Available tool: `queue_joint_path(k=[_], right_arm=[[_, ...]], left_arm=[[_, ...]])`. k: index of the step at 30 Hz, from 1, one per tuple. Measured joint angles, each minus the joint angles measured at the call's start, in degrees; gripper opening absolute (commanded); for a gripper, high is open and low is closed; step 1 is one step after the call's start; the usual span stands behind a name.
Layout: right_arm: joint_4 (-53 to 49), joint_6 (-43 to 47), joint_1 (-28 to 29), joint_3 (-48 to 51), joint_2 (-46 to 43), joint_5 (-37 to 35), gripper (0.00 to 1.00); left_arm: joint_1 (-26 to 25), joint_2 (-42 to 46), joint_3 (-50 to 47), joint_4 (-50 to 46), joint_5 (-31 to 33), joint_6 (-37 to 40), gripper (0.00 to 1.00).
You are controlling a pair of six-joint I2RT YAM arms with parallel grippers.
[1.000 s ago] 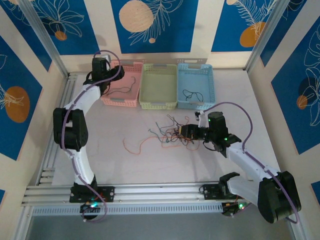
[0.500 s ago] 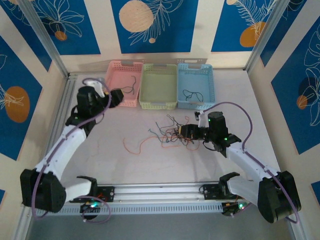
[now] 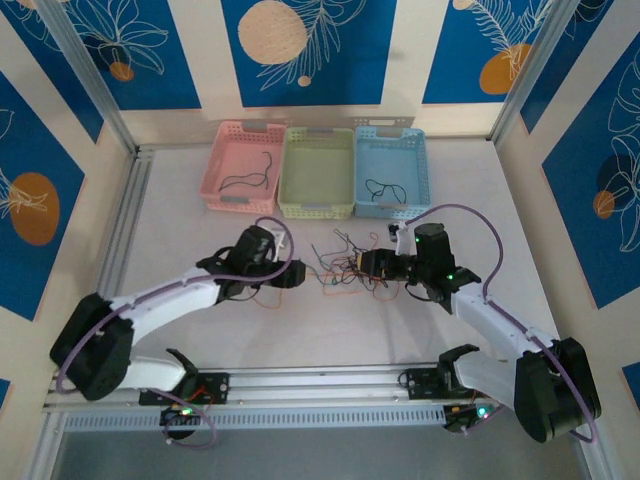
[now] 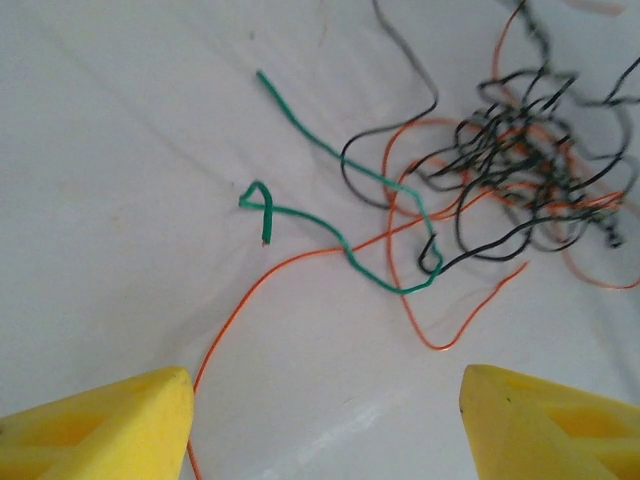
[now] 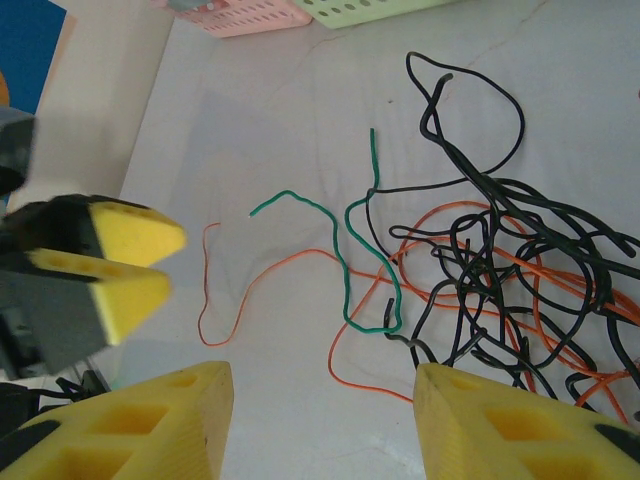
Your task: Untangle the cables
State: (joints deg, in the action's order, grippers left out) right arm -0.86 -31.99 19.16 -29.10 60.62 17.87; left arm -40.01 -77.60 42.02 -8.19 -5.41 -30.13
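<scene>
Tangle of black and orange-red cables (image 4: 520, 170) lies ahead and to the right of the left gripper (image 4: 325, 400), whose fingers (image 4: 110, 420) stand wide apart and empty. A green cable (image 4: 330, 235) lies nearer them. The right gripper (image 5: 322, 385) gapes about halfway, gripping nothing, with the knot just beyond its fingers (image 5: 500, 430).
</scene>
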Motion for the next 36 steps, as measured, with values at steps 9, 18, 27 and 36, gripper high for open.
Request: queue_joint_path(k=[9,18,27,36], right_arm=[[0.0,0.0,0.0,0.0,0.0,0.0,0.53],[0.0,-0.2,0.0,0.0,0.0,0.2,0.53],[0.0,-0.4,0.0,0.0,0.0,0.4,0.53],[0.0,-0.5,0.0,0.0,0.0,0.4,0.53]], left_arm=[[-1.2,-12.5,9.3,-1.2,6.6,0.7,0.62],[-1.2,-19.7,14.1,-1.8,8.9,2.4,0.38],[-1.2,-21.3,17.3,-4.3,10.1,2.8,0.19],[-1.2,-21.3,18.1,-6.5,10.7,4.4,0.00]])
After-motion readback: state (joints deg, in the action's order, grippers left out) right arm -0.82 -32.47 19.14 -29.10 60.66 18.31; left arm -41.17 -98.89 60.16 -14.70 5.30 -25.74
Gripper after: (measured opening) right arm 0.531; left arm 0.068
